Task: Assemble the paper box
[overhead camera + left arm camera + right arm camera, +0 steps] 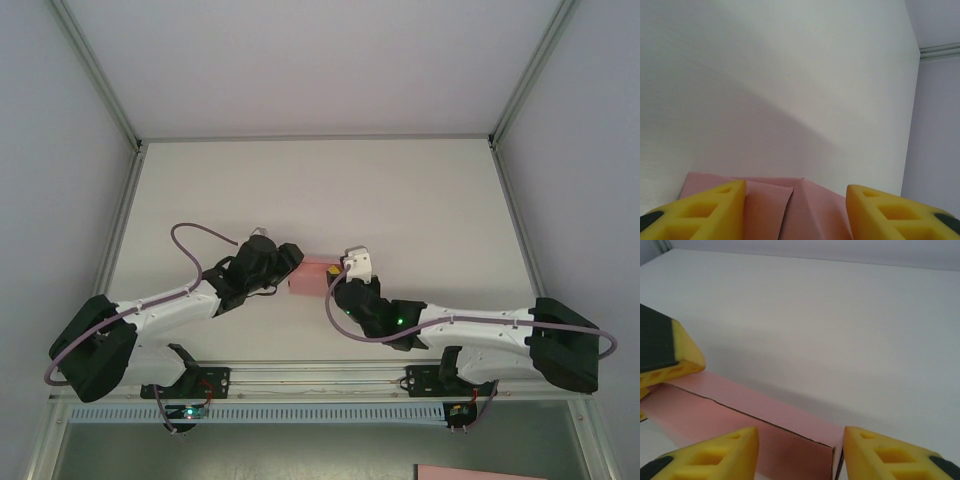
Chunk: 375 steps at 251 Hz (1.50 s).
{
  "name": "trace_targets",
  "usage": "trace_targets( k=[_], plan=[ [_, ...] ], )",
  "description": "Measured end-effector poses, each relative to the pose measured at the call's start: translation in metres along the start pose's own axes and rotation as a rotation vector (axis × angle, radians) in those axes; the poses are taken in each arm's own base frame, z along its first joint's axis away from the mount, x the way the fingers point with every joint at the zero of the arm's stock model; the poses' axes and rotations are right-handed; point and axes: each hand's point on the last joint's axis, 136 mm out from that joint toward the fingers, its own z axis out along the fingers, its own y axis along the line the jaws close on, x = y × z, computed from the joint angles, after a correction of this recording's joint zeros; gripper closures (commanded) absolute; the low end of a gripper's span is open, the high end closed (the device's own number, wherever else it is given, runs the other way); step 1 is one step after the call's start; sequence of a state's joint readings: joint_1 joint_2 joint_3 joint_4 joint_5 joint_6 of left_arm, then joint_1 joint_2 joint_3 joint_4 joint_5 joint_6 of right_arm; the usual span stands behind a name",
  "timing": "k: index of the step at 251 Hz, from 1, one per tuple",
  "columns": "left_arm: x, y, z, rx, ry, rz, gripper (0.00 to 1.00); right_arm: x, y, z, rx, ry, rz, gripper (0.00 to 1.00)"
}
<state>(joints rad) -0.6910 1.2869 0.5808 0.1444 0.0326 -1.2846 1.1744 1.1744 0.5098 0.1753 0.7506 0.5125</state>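
Observation:
The pink paper box (312, 272) lies folded into a small rectangular shape on the white table, between the two arms. My left gripper (290, 262) holds its left end. In the left wrist view the pink paper box (790, 210) fills the gap between the yellow fingers (710, 210), showing a folded flap seam. My right gripper (340, 278) is at the right end of the box. There the paper box (765, 425) runs under the left finger (720, 455), and the right finger stands just past the box's end edge, with the jaws apart.
The white table (320, 190) stretches away behind the box, with grey walls and metal frame posts around it. The left gripper's black and yellow finger (665, 350) rests on the box's far end. Another pink sheet (480, 472) lies below the rail at the near edge.

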Motion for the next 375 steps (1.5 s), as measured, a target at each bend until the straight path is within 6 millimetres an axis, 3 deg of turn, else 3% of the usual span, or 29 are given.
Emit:
trace_targets(
  k=[33,75,133,196,279,375],
  plan=[
    [0.001,0.000,0.001,0.000,-0.007,0.011,0.51,-0.002,-0.006,-0.002,-0.011,-0.005,0.049,0.37],
    [0.003,0.000,0.002,0.000,-0.019,0.031,0.51,-0.011,-0.017,-0.002,0.009,-0.029,0.122,0.33],
    [0.005,-0.001,0.002,0.003,-0.019,0.048,0.50,-0.011,-0.030,0.006,0.054,-0.023,0.176,0.34],
    [0.005,-0.001,0.002,0.002,-0.018,0.060,0.50,0.003,-0.041,0.019,0.108,0.058,0.235,0.48],
    [0.009,0.000,0.002,-0.003,-0.006,0.078,0.48,0.021,-0.032,0.015,0.018,0.135,0.427,0.68],
    [0.009,0.001,0.004,-0.028,0.001,0.107,0.48,0.027,-0.041,0.028,0.021,0.143,0.622,0.80]
  ],
)
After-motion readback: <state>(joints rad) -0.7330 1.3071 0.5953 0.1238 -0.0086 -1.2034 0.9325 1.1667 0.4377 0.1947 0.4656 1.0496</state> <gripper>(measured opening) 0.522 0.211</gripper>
